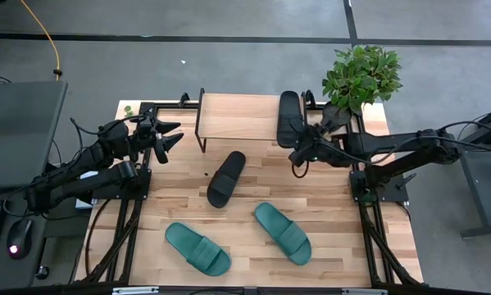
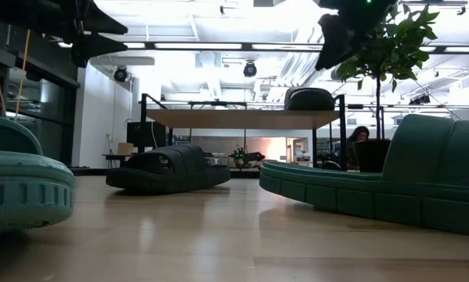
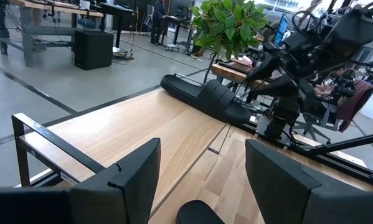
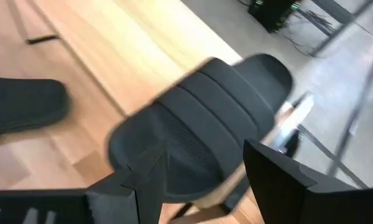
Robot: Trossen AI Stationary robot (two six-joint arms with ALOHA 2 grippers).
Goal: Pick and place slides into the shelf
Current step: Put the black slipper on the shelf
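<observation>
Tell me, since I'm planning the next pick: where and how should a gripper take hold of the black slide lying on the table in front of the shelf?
Grip the black slide on the table by its wide strap, coming down from above. It lies flat, sole down and diagonal, so the raised strap is the one part standing clear of the table; turn the fingers to close across it. The open left gripper looks nearer.

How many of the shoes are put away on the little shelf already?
One matte black slide sandal lies on the low wooden-topped shelf. The open right gripper hovers by that sandal's end, holding nothing. The open left gripper waits left of the shelf. Left on the table: the other black slide sandal and two teal green slide sandals.
</observation>
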